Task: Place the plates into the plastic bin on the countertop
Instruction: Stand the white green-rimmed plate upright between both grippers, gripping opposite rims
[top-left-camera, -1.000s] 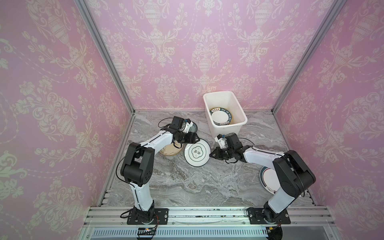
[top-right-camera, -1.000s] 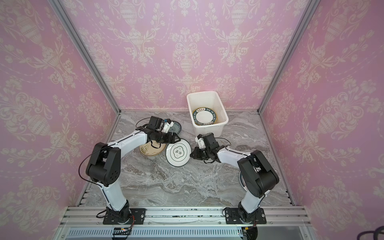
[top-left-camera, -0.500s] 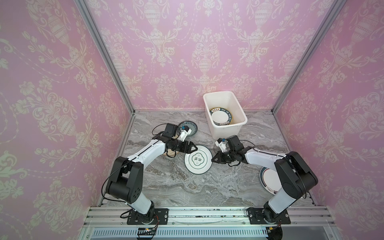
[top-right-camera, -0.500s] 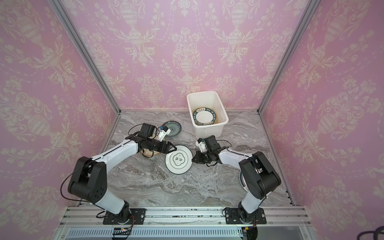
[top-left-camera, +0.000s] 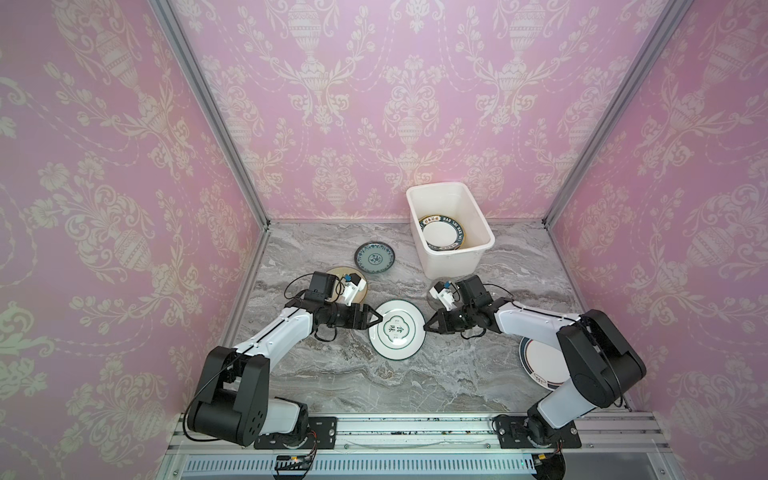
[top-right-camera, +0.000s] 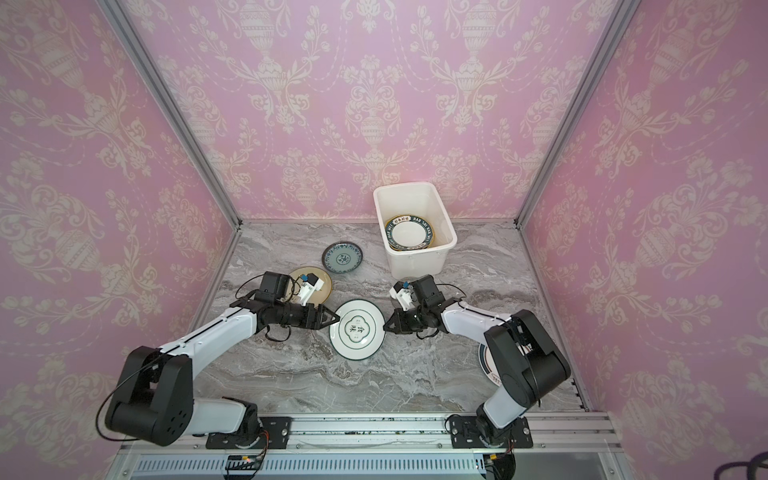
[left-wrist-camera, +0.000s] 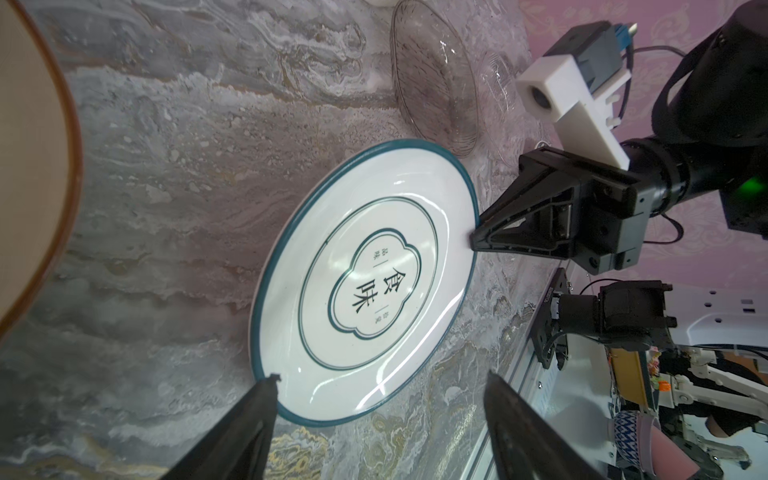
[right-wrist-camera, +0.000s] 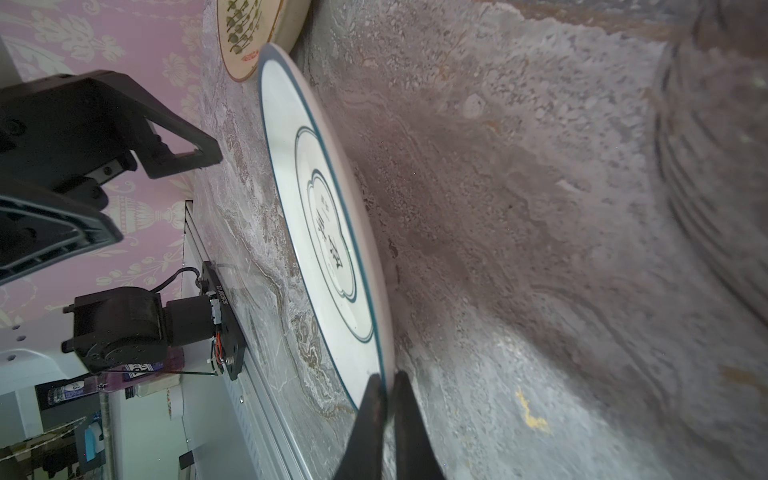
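Status: right end effector (top-left-camera: 427, 328) is pressed together, pinching the right rim of the teal-rimmed plate (top-left-camera: 397, 329). That plate is held up off the counter (top-left-camera: 415, 386) at centre of both top views, not yet in the plastic bin (top-left-camera: 453, 262). The rim grip makes sense: the plate's edge is the only part thin enough to bite.

The left end effector (left-wrist-camera: 380, 376) is spread and empty, at the opposite rim with the plate's near edge between its fingers. My read: it's there to steady the plate, or to take a second grip.

The bin sits upper right of centre, with a lettered-rim plate (top-left-camera: 442, 232) inside.

In the way: clear glass plates (left-wrist-camera: 436, 83) lie between this plate and the bin, under the right wrist. A straight path crosses them and needs height.

Off the path:
- blue-patterned plate (top-left-camera: 375, 257), left of the bin
- cream plate (left-wrist-camera: 29, 166), partly under the left wrist camera
- dark-rimmed plate (top-left-camera: 540, 361), lower right, half covered by the right arm
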